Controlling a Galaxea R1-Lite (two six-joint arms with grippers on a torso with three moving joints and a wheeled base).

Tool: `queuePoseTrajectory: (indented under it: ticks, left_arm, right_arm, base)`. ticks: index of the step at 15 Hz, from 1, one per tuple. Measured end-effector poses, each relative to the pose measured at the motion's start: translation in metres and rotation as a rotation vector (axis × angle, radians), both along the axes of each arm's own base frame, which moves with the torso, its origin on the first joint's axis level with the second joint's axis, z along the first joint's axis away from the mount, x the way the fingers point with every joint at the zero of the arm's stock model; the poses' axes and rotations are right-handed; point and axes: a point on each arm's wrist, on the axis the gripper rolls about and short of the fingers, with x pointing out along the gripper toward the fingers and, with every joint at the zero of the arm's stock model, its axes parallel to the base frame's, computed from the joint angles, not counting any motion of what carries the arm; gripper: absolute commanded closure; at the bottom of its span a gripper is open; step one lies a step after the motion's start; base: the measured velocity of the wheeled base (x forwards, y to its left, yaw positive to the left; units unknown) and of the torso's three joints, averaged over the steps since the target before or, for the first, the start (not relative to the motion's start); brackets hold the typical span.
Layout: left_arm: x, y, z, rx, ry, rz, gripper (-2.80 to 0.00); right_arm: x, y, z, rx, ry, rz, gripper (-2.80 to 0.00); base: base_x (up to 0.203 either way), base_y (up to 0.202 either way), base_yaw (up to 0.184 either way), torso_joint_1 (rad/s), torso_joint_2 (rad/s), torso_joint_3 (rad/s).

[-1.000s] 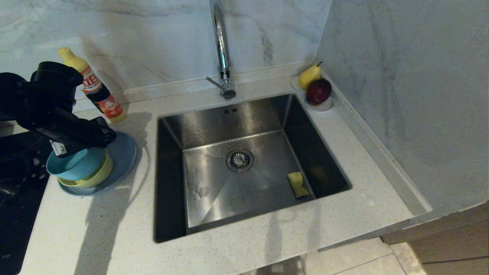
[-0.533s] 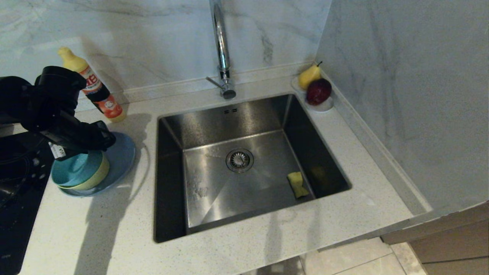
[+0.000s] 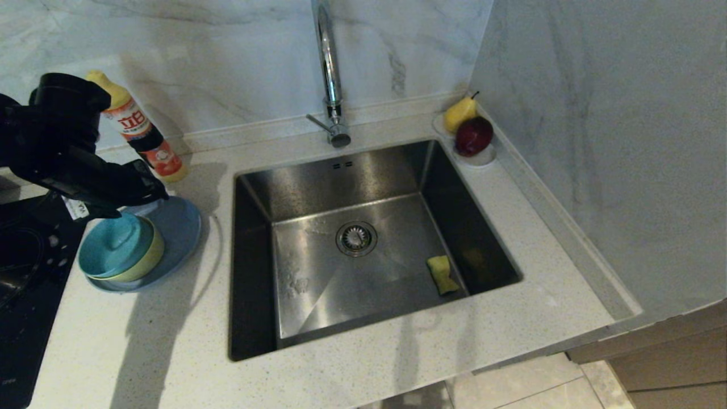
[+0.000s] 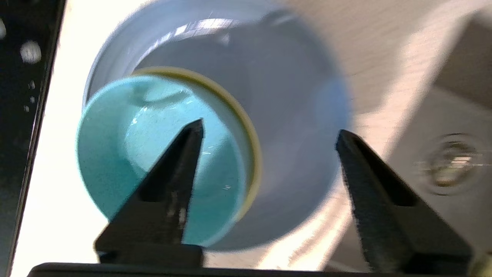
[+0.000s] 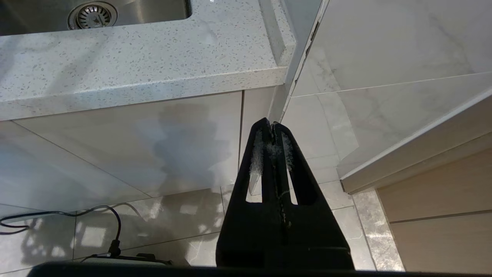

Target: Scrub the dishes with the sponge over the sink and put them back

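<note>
**Bowls stacked on the plate, sponge in the sink**

The blue bowl (image 3: 113,245) sits nested in the yellow bowl (image 3: 149,261) on the plate (image 3: 180,227), at nine o'clock from the sink (image 3: 363,250). The sponge (image 3: 442,274) lies on the sink floor, at four o'clock from the drain (image 3: 356,238). The left gripper (image 4: 269,134) hovers over the stack, fingers apart and holding nothing. The right gripper (image 5: 273,125) hangs in front of the counter (image 5: 134,73), fingers together. A soap bottle (image 3: 139,133) stands at twelve o'clock from the plate.
</note>
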Motion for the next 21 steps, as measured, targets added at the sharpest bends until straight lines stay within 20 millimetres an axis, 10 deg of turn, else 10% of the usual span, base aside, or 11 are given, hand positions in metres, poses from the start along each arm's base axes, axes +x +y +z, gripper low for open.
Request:
queuePoseTrajectory:
  ticks: [12, 21]
  left_arm:
    - [-0.095, -0.047, 0.084, -0.006, -0.275, -0.601, 0.0]
    - [-0.294, -0.057, 0.055, 0.176, -0.486, -0.754, 0.0]
  right_arm:
    - [0.0, 0.0, 0.0, 0.0, 0.0, 0.0, 0.0]
    - [0.0, 0.0, 0.0, 0.0, 0.0, 0.0, 0.0]
  base:
    - [0.0, 0.0, 0.0, 0.0, 0.0, 0.0]
    - [0.0, 0.0, 0.0, 0.0, 0.0, 0.0]
